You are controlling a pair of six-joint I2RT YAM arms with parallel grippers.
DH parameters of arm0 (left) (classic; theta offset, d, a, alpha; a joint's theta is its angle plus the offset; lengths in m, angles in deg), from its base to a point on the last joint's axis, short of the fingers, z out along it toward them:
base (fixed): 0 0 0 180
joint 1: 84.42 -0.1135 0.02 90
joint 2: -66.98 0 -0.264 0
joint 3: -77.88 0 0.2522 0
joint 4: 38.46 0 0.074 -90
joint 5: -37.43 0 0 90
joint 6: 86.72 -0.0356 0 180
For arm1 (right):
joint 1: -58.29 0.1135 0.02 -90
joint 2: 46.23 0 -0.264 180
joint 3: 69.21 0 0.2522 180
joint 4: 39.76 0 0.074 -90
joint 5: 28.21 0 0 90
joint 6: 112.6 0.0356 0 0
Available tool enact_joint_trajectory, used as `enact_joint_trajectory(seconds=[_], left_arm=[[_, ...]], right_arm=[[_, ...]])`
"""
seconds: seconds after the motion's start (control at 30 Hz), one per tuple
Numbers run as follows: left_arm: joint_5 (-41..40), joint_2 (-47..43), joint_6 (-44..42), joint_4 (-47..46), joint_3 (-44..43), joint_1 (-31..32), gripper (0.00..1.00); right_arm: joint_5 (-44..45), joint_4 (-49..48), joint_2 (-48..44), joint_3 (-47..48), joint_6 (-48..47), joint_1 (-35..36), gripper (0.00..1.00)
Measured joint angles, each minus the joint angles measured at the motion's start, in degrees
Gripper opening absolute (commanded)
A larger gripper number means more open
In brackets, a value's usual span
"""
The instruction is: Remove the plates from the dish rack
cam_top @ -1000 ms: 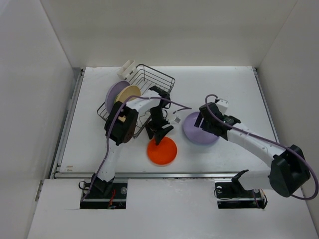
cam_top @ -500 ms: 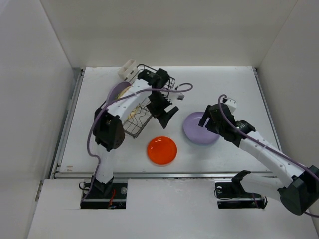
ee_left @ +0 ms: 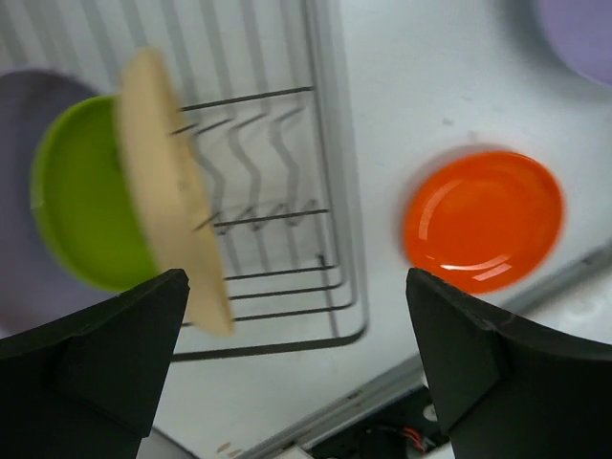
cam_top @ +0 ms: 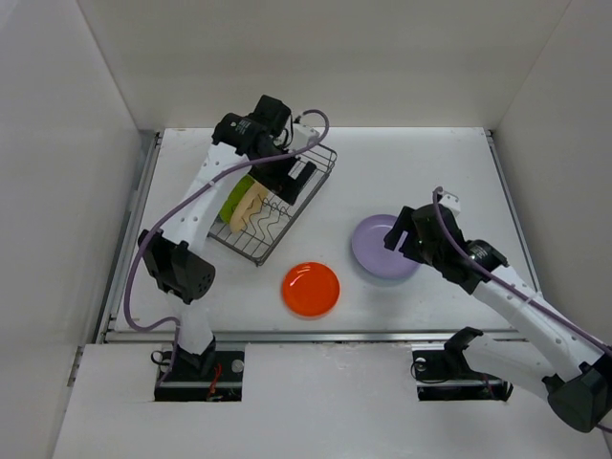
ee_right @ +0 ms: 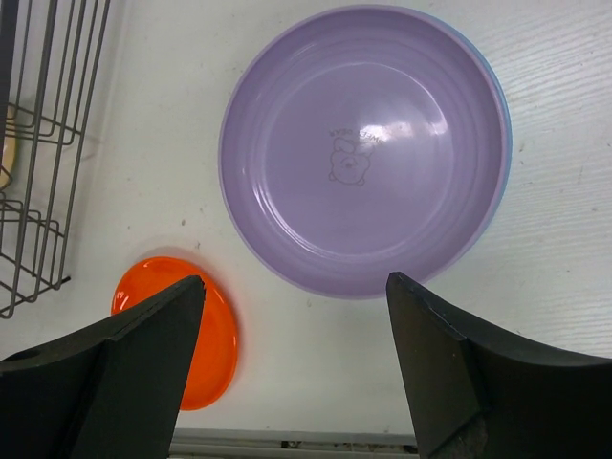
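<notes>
Two lie flat, orange plate (cam_top: 311, 289), lavender plate (ee_right: 363, 143), tan plate (ee_left: 167, 182) in dish rack (cam_top: 298, 210)

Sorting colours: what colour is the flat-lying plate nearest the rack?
The plate is red-orange; left wrist view shows it best.

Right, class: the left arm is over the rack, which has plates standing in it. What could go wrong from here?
The tan plate stands tilted close beside the green plate, so the open left gripper may catch both or tip one over. A plate could also snag on the wavy wires of the dish rack and drag it, since nothing visible holds it down.
</notes>
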Motion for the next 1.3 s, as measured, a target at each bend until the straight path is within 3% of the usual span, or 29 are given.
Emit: enact_joint_trajectory(seconds=[0.1,0.2,0.27,0.37,0.5,0.53,0.77,0.8,0.9,1.3], left_arm=[[-9.1,0.0,0.8,-2.0,0.1,-2.2,0.91],[-17.3,-0.5,1.0,-4.7,2.7,-2.9,0.94],[-21.5,-0.9,0.9,-6.6,5.5,-2.8,0.98],[-24.3,-0.5,0.8,-7.7,7.5,-2.6,0.96],[-24.7,1.7,1.0,-7.3,7.2,-3.5,0.74],[-24.7,2.1,1.3,-7.3,7.2,-3.7,0.60],[-22.4,5.2,2.2,-6.9,7.2,-8.0,0.28],[-22.3,5.2,2.2,-6.9,7.2,-8.1,0.17],[-23.8,5.1,1.0,-6.9,7.2,-7.9,0.01],[-25.4,2.0,1.7,-4.6,1.4,-7.9,0.00]], right_arm=[[-0.4,0.2,-0.3,0.0,-0.4,0.0,0.83],[-0.6,0.6,-0.3,0.0,-0.8,0.0,0.83],[-1.0,0.7,-0.6,0.0,-0.9,0.0,0.83],[-1.5,0.7,-1.0,0.0,-1.0,0.0,0.83],[-1.8,0.8,-1.3,0.0,-1.1,0.0,0.83],[-1.8,0.8,-1.3,0.0,-1.1,0.0,0.83],[-1.8,0.8,-1.4,-0.2,-1.0,0.0,0.83],[-1.8,0.8,-1.4,-0.3,-1.0,0.0,0.83],[-1.8,0.9,-2.2,-1.1,-1.0,0.0,0.83],[-1.9,2.8,-4.5,-1.3,-0.6,0.0,0.82]])
